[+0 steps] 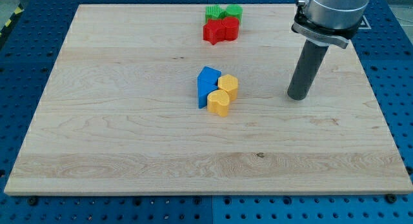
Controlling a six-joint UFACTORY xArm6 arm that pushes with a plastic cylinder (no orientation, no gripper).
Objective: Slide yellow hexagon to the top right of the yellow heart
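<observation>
Yellow plastic hexagon block (228, 84) sits well to the view's left of my tip (297, 97), touching the yellow plastic heart block (219, 102) and a blue block (206, 84) on the wooden bench (129, 121). No jaws here: my tip holds nothing. Likely light, rigid, slippery; push a flat side. Hexagon's contact faces are hidden.

A straight dark grey rod (307, 69), round in section and matt, was seen hanging from a wider housing (335, 6) of pale grey metal. Between the two, a black collar (322, 31) with a flat, flanged edge was fitted, broader than the rod below it. My tip (297, 97) was finished blunt and flat, in the same dark grey as the rod above it. The housing was cut off above the collar by the view's top.
</observation>
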